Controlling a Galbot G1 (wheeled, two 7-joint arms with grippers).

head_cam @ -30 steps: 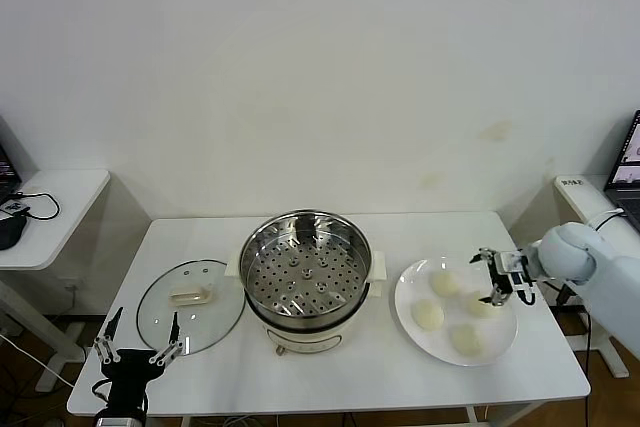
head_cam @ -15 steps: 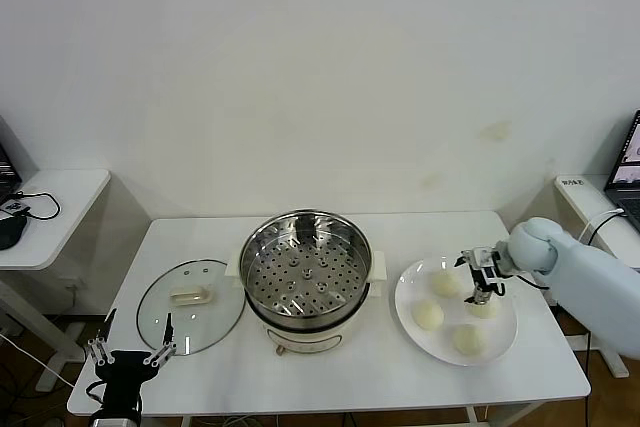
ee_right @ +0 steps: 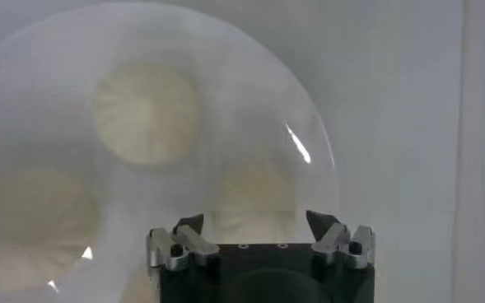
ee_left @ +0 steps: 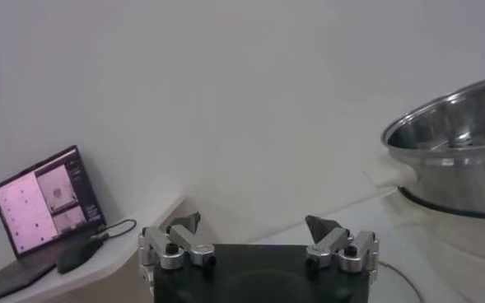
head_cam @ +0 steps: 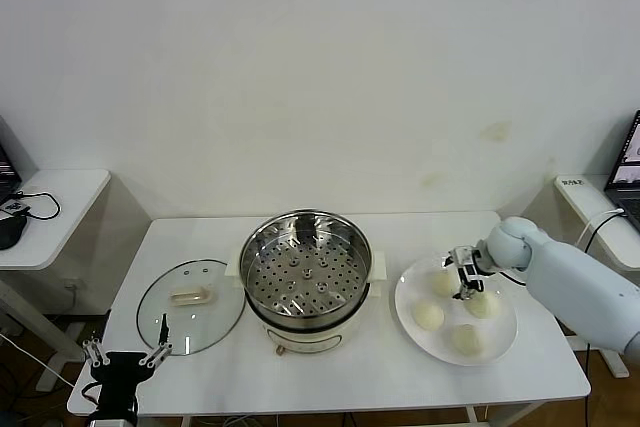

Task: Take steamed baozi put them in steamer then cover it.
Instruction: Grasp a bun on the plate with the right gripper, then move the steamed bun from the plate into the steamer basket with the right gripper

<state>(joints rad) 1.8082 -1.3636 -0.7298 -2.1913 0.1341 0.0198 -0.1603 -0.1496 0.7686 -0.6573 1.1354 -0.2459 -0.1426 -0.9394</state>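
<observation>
From the head, the right gripper (head_cam: 463,274) hovers over four smooth domed baozi (head_cam: 428,315) on a white plate (head_cam: 503,335), beside the perforated steel steamer (head_cam: 305,269); the glass cover (head_cam: 190,305) lies flat. The left wrist shows the left gripper (ee_left: 256,235) spread wide and empty. The right wrist shows those jaws apart, straddling one pleated bun (ee_right: 254,202), contact unclear.

No text, label, brand or number could be read anywhere; the laptop (ee_left: 40,210) screen's writing was too small to make out.

laptop (head_cam: 627,169) — cut off by frame edge
</observation>
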